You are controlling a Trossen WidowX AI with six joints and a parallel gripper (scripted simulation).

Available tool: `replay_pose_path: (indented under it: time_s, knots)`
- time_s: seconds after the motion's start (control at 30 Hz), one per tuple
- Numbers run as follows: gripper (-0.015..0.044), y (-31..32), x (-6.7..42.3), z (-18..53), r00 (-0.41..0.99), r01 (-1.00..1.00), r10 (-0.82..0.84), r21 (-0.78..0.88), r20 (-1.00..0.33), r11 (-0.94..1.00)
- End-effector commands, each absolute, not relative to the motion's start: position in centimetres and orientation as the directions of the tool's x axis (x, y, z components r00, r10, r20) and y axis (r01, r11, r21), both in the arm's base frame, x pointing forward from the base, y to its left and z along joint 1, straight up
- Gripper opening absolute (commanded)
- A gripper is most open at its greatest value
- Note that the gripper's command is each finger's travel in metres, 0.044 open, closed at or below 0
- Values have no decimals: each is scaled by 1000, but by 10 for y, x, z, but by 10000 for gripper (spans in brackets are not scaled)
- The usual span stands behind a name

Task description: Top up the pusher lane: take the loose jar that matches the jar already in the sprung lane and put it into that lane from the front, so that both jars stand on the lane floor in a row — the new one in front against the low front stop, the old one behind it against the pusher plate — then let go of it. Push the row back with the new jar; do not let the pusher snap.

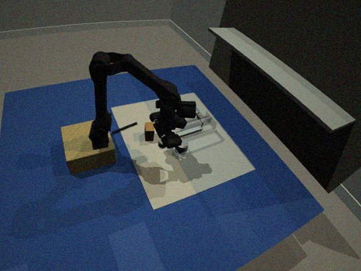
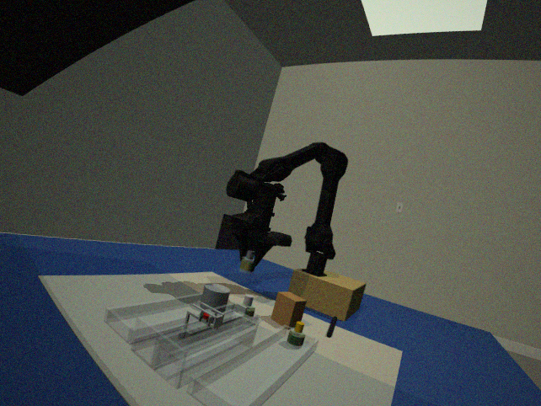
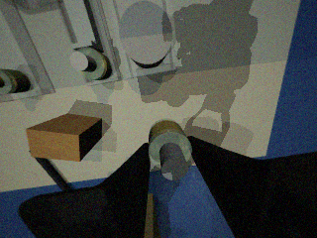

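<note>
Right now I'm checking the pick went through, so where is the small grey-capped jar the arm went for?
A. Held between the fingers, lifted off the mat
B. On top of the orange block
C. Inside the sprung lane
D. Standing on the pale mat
A: the exterior view shows the jar in the gripper well above the mat, and the wrist view shows it between the dark fingers.

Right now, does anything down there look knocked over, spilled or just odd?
Nothing looks spilled or toppled. The one unusual sight is a small jar hanging in mid-air, gripped by the end effector above the pale mat. The jars in the clear lanes stand upright.
</note>
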State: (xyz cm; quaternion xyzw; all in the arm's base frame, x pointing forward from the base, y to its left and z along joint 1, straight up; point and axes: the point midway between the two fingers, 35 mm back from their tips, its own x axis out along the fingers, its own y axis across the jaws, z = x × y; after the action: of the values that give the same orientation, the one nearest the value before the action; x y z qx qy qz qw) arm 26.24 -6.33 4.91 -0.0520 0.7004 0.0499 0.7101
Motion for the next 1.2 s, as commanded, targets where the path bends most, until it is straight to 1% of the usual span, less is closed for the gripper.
replay_pose_path:
  time_s: [0.0, 0.5, 0.9, 1.17]
  knots:
    - [0, -46, 274, 42, 17, -149, 1, -1, -1000, 989]
    - [0, 23, 298, 15, 19, -179, 7, 3, -1000, 984]
    - [0, 24, 299, -8, 18, -179, 7, 4, -1000, 984]
    - [0, 24, 300, -9, 18, -179, 7, 4, -1000, 984]
